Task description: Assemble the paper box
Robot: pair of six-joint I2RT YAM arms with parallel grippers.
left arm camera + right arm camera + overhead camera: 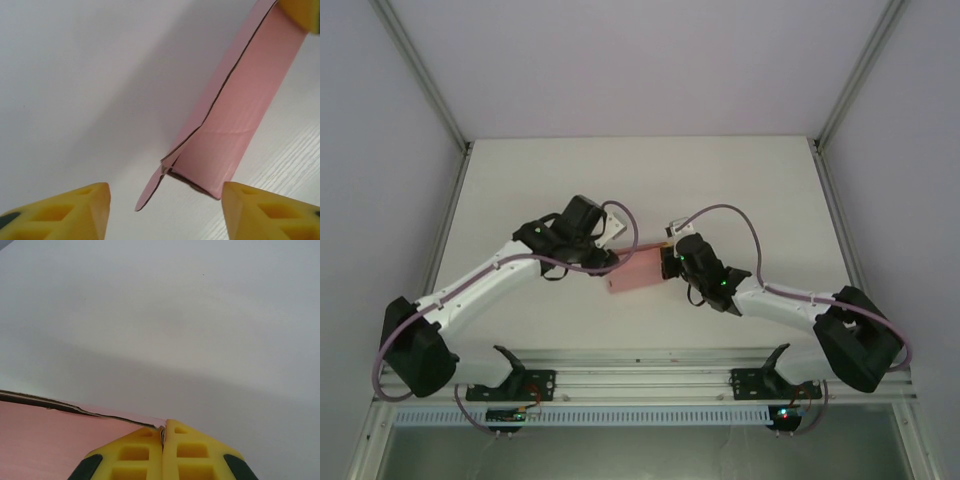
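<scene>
left claw [164, 194]: hanging open, fingers flanking box end, not touching
right claw [163, 434]: pinching shut on box's far edge
box [235, 125]: hanging over table [740, 190] between claws, long axis running away from left claw
flap [149, 196]: sticking out loose at left claw's end
way: nothing blocking, by my reading

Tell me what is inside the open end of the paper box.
The paper box is a nearly flat sleeve; its near open end shows a thin dark gap, nothing visible in it. Deeper inside is covered by its pink walls. The right hand pinches its far end.
</scene>
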